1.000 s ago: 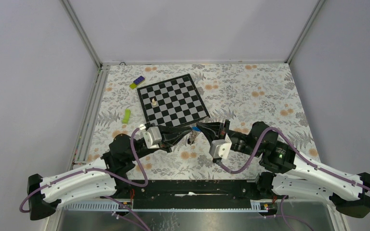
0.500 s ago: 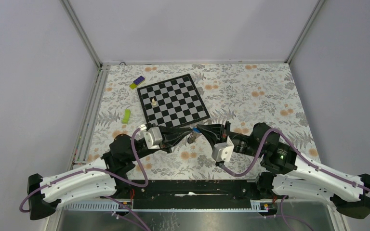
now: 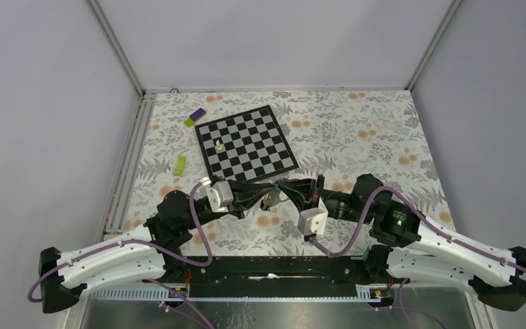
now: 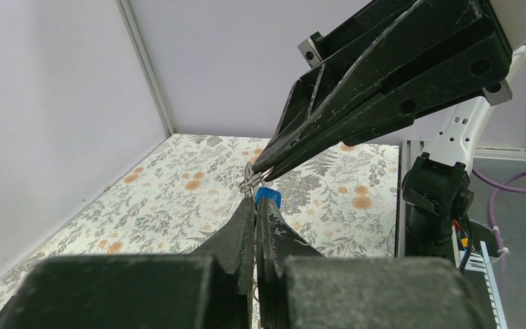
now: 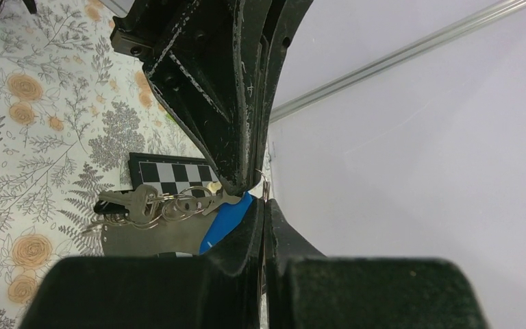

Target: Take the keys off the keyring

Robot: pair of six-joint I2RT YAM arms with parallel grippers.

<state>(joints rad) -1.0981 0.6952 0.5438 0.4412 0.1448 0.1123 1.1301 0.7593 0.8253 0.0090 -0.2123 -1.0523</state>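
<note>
Tip to tip above the flowered table (image 3: 356,137), our two arms meet over a small bunch of metal. The left gripper (image 4: 254,204) has its jaws pressed together. The right gripper (image 4: 259,166) faces it from the opposite side with its jaws just as tight, and the two sets of tips almost touch.

Between them we see the keyring (image 4: 248,184), a thin wire loop nipped in the right gripper's tips. The left gripper's tips close on it just below, though we cannot make out exactly which strand of wire they hold. The ring's blue tag (image 4: 268,197) sits right beside the left gripper's tips, to their right in the left wrist view.

From the right wrist camera, the keys (image 5: 133,202) fan out sideways off the left gripper's tip. They are silvery, bunched on smaller wire loops, and one reaches right into the left gripper's tips.

Beyond the meeting point, further out from both grippers, lies the chessboard (image 3: 246,142) with one white chess piece (image 3: 218,144) standing on it. Out past the left gripper and well apart from it, we note a green stick (image 3: 180,164) and a purple and yellow block (image 3: 194,117) on the cloth.
</note>
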